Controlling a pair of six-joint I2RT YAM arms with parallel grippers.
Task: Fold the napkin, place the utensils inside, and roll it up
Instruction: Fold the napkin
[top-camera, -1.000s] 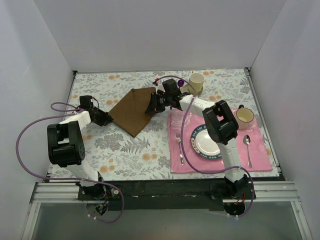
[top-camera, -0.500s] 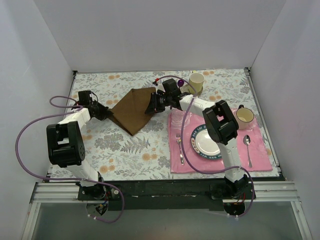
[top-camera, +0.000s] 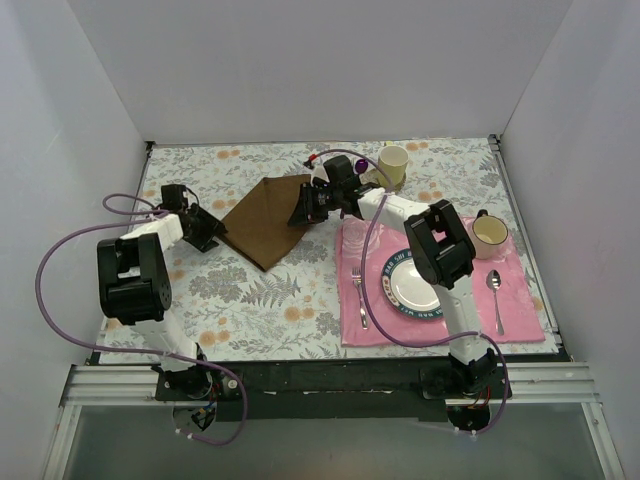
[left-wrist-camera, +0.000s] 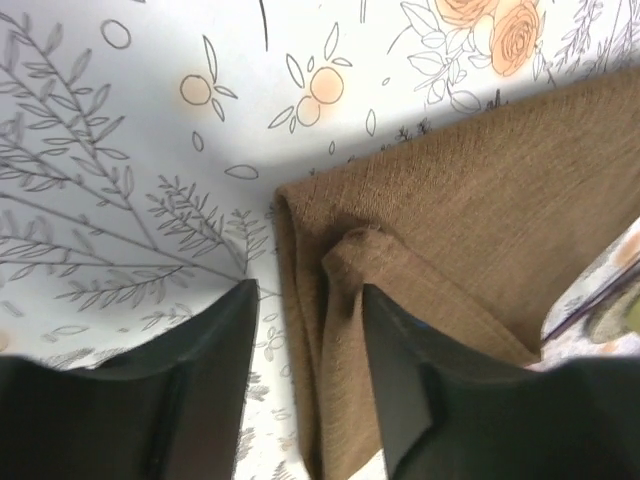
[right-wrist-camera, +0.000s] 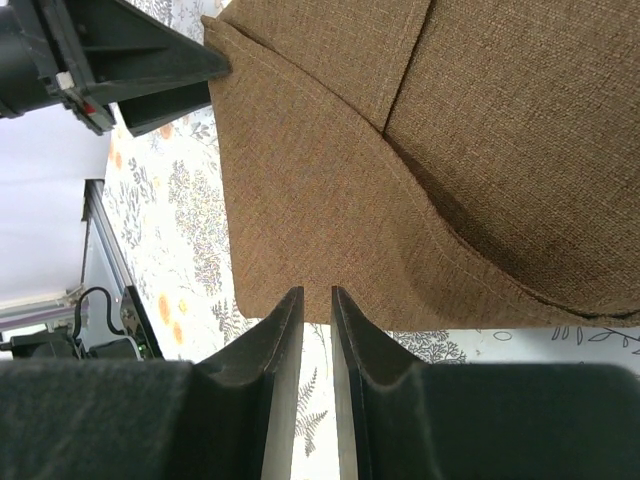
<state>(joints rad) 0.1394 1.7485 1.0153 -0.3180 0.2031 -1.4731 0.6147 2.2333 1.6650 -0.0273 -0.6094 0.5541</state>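
The dark brown napkin (top-camera: 268, 218) lies folded on the flowered tablecloth, its layers doubled at the left corner (left-wrist-camera: 345, 250). My left gripper (top-camera: 213, 236) is at that corner, low over the table and open (left-wrist-camera: 310, 295); the folded edge lies loose between its jaws. My right gripper (top-camera: 300, 208) is at the napkin's right side, its jaws a narrow slit apart (right-wrist-camera: 317, 292) with no cloth between them. Its tips end at the napkin's edge (right-wrist-camera: 400, 150). A fork (top-camera: 359, 295) and a spoon (top-camera: 496, 298) lie on the pink mat.
The pink placemat (top-camera: 520, 310) at the right carries a plate (top-camera: 413, 285) and a mug (top-camera: 489, 235). A cream cup (top-camera: 393, 162) stands behind the right arm. White walls enclose the table on three sides.
The left gripper has gone from shut to open and let go of the napkin's left corner, shifting slightly. The right arm has stayed put.
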